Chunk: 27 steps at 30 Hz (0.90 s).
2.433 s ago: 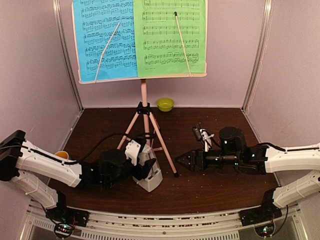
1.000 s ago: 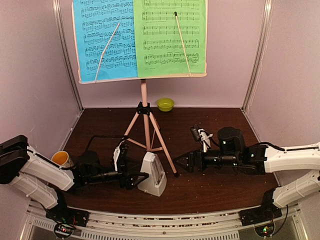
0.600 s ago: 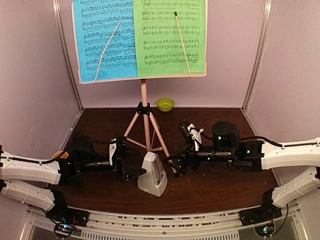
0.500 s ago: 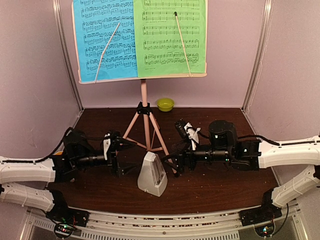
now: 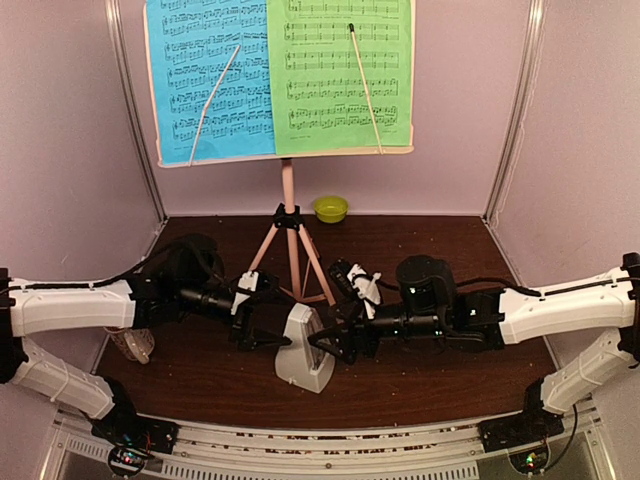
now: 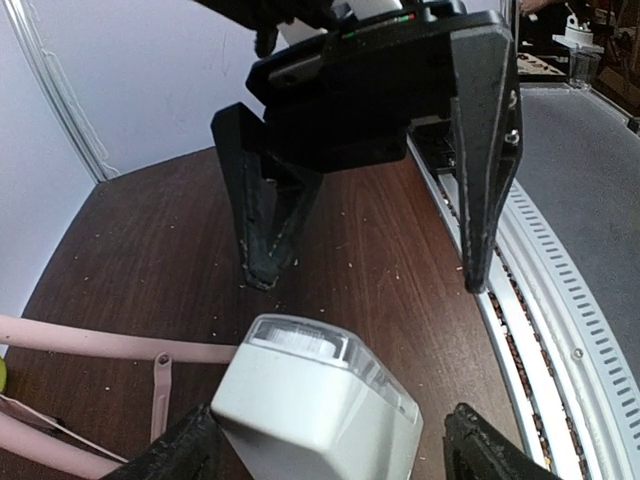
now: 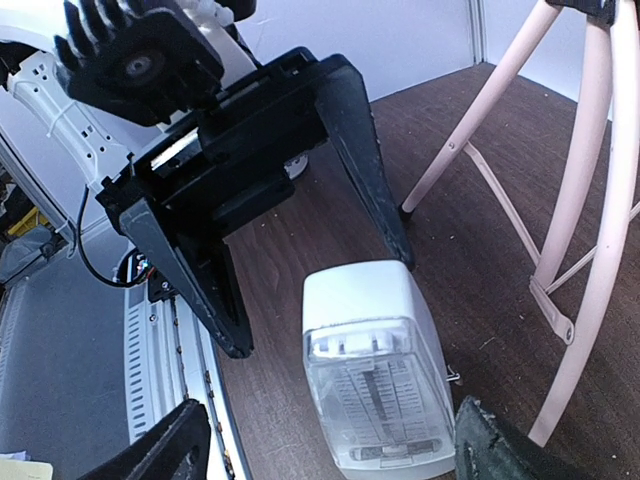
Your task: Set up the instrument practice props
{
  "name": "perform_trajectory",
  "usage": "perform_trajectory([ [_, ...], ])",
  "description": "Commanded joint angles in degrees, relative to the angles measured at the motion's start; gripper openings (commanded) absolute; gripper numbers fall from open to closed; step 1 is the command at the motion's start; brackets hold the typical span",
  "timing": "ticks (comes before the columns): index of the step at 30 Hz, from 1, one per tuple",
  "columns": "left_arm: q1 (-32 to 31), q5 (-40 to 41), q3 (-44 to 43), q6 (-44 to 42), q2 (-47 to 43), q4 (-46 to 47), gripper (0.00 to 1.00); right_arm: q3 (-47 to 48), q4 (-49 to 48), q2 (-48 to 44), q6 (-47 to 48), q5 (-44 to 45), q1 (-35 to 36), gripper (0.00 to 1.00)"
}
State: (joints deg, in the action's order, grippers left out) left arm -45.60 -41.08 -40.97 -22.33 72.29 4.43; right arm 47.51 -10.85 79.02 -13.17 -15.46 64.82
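One white pyramid-shaped metronome (image 5: 305, 355) stands upright, clear front showing a scale.

I have set the metronome (image 5: 305, 350) upright on the surface (image 5: 430, 385) and released it. My left end effector (image 5: 270, 330) has returned beside it; my right end effector (image 5: 328, 338) has advanced leftward to its opposite side.
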Motion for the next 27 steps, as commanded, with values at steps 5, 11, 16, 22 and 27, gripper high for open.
perform_trajectory([
  [5, 0.74, -7.82, -7.51, -5.53, 6.32, -5.99, 0.71, 1.08, -1.94, 1.79, 4.21, 3.27, 1.08, 0.82],
  [11, 0.78, -9.07, -8.08, -5.07, 8.09, -5.45, 0.62, 2.15, -2.42, 3.28, 6.31, 6.11, 1.79, 0.77],
  [16, 0.78, -8.99, -8.07, -4.55, 8.39, -4.78, 0.53, 3.71, -2.68, 4.57, 7.34, 7.78, 2.66, 0.72],
  [22, 0.78, -8.66, -7.98, -4.49, 8.47, -4.80, 0.47, 5.09, -2.47, 5.93, 7.89, 9.28, 3.36, 0.62],
  [27, 0.78, -8.25, -7.98, -4.70, 8.30, -4.97, 0.40, 5.41, -1.72, 6.42, 8.23, 9.67, 3.61, 0.47],
])
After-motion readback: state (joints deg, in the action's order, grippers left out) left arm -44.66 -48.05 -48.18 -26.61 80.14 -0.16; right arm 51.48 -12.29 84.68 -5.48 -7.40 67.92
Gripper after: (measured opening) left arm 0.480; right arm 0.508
